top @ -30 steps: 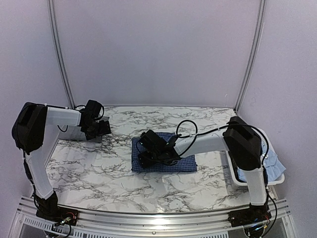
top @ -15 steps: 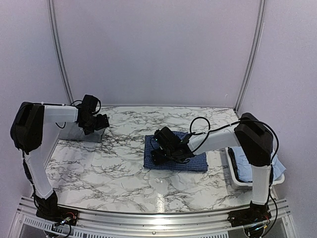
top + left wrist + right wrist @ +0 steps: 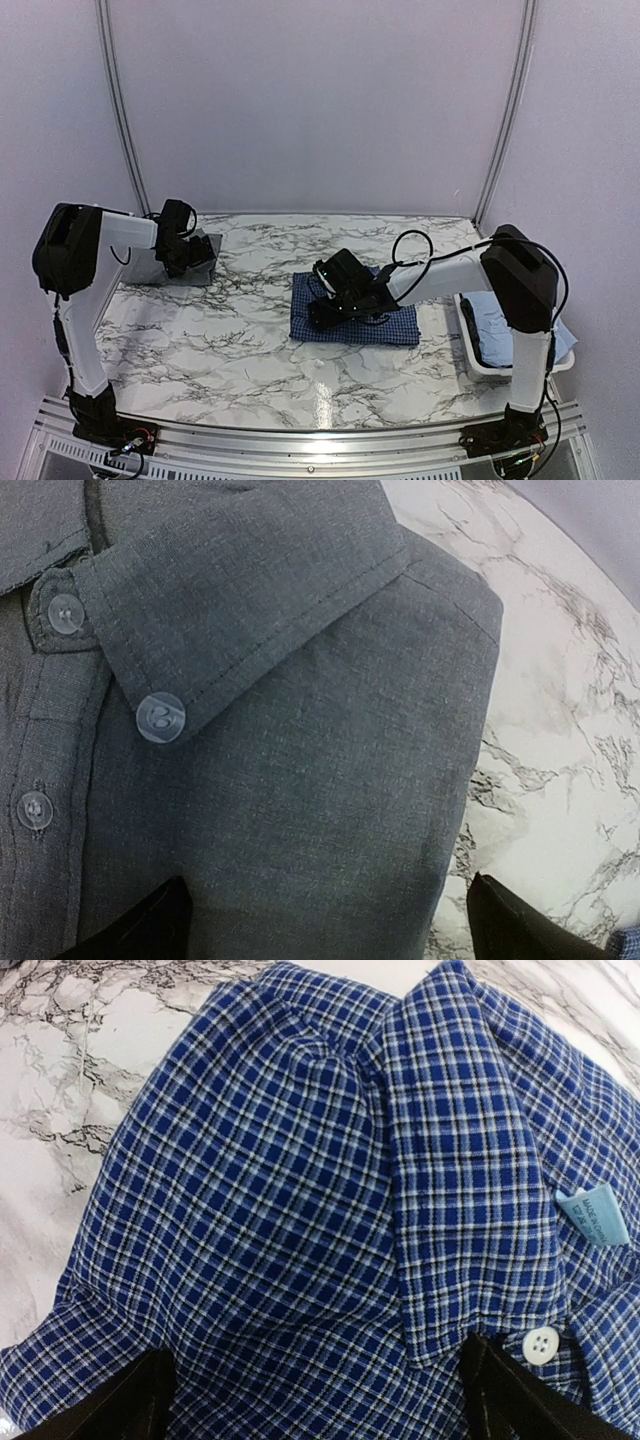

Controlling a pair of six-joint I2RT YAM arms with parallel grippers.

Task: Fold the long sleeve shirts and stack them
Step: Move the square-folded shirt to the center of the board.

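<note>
The folded plain grey shirt [image 3: 150,268] lies at the far left of the table; in the left wrist view [image 3: 300,780] its collar and buttons fill the frame. My left gripper [image 3: 190,254] is open just above it, one fingertip [image 3: 140,930] over the cloth and the other past its edge. The folded dark blue checked shirt [image 3: 395,325] lies at the table's middle. My right gripper [image 3: 328,308] is open and low on its left part, near the collar [image 3: 450,1160]. The light blue shirt [image 3: 495,325] lies in the bin at the right.
A white bin [image 3: 466,335] stands at the right edge of the marble table [image 3: 220,340], beside the right arm. Bare marble shows past the grey shirt's edge [image 3: 560,730]. Purple walls close in the back and sides.
My right gripper has slid the dark blue checked shirt a short way to the right. My left gripper has shifted slightly left and settled low over the grey shirt.
</note>
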